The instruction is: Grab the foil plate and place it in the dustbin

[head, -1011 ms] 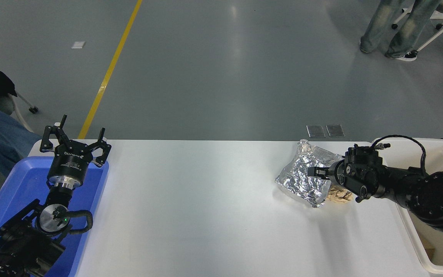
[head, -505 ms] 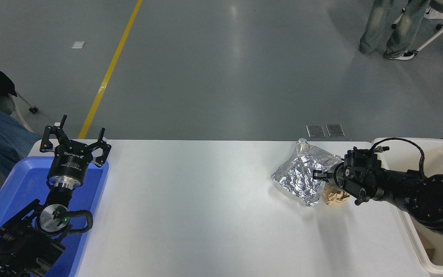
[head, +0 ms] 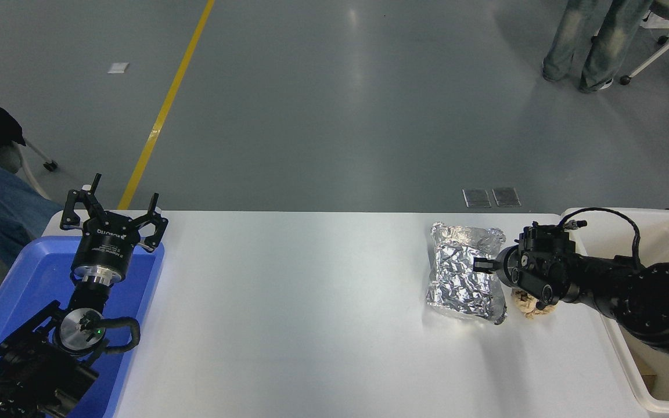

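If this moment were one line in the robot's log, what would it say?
right end effector: at foil plate edge, grip unclear | plate: on table | dustbin: right, plate not in | left end effector: parked, open

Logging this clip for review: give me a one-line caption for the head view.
Right gripper at the foil plate's right edge on the white table, dustbin at right, left gripper parked over the blue tray.

Blue tray [head: 32,273] at table's [head: 288,302] left; tan paper wad [head: 535,307] right.
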You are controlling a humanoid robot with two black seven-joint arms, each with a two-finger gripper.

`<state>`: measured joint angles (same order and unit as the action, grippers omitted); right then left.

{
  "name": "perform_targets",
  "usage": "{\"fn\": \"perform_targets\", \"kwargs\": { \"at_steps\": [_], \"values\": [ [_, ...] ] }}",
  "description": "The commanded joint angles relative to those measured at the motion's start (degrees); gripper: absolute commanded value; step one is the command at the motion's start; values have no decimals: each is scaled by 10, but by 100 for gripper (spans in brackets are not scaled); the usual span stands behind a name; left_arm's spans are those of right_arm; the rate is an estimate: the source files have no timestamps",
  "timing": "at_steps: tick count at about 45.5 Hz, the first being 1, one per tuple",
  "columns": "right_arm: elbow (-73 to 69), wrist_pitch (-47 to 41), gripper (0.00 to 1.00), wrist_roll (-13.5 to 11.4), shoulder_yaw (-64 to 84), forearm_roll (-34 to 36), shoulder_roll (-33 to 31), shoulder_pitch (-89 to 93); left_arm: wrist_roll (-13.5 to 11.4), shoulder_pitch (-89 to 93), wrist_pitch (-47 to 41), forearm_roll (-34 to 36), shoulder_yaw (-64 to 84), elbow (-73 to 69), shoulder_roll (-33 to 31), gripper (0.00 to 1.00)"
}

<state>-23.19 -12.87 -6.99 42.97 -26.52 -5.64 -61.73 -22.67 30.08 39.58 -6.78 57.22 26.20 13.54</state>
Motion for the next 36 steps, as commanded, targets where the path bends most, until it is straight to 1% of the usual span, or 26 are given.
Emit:
{"fn": "perform_targets", "kwargs": {
  "at_steps": [1, 7, 17, 25, 30, 36],
  "values": [
    [-71, -16, 0, 1, 36, 1, -17, -93, 0, 0, 0, 0, 0, 0, 0, 100],
    [-141, -37, 0, 0, 63, 3, -60, -184, 0, 0, 0, 0, 0, 1, 0, 100],
    [-305, -109, 0, 0, 91, 9, -151, -371, 0, 0, 0, 0, 0, 0, 0, 100],
    [-403, -182, 0, 0, 113, 13, -203, -515, 0, 0, 0, 0, 0, 1, 0, 100],
    [-437, -218, 0, 0, 114, 15, -222, -573, 0, 0, 1, 0, 0, 1, 0, 100],
    [-453, -228, 0, 0, 128, 22, -228, -610, 0, 0, 0, 0, 0, 0, 0, 100]
  ]
}}
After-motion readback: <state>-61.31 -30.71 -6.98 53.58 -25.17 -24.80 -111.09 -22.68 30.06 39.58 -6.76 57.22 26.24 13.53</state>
